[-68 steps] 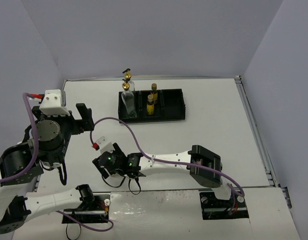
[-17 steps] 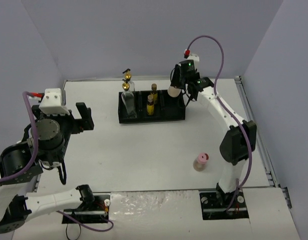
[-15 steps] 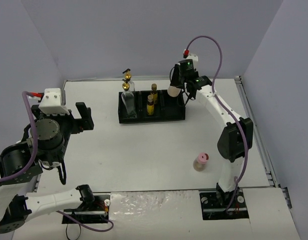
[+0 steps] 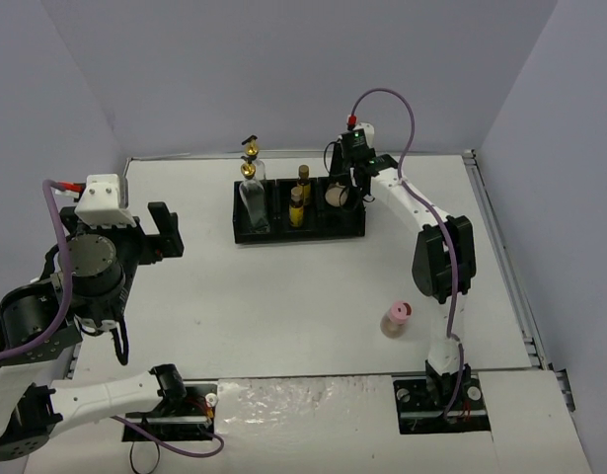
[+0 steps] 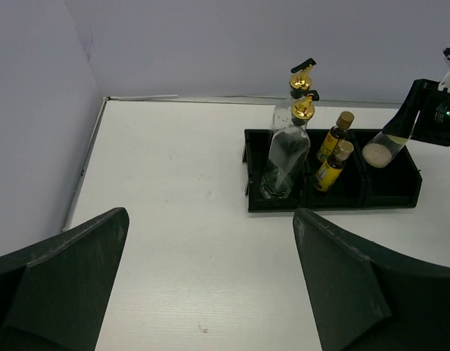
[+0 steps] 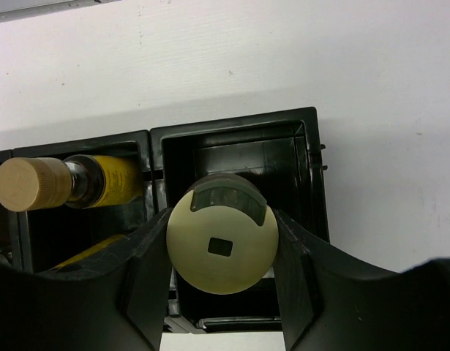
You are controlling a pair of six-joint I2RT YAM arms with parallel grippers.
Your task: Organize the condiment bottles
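Observation:
My right gripper (image 4: pixel 341 177) is shut on the beige jar (image 6: pixel 221 243) and holds it inside the right compartment of the black tray (image 4: pixel 352 229). The jar also shows in the top view (image 4: pixel 335 197) and the left wrist view (image 5: pixel 378 152). Two tall clear glass bottles (image 4: pixel 252 194) with gold pourers stand in the left compartment. Two amber bottles (image 4: pixel 299 202) stand in the middle one; one cork cap shows in the right wrist view (image 6: pixel 31 183). The pink jar (image 4: pixel 394 319) stands alone on the table near the right arm's base. My left gripper (image 5: pixel 210 292) is open and empty, high over the left table.
The tray sits at the back centre of the white table (image 4: pixel 283 286). Grey walls close the back and both sides. A raised rail (image 4: pixel 505 257) runs along the table's right edge.
My right arm swung from the front left of the table to the tray at the back, carrying the beige jar, and now holds it in the right compartment. The left arm has not moved.

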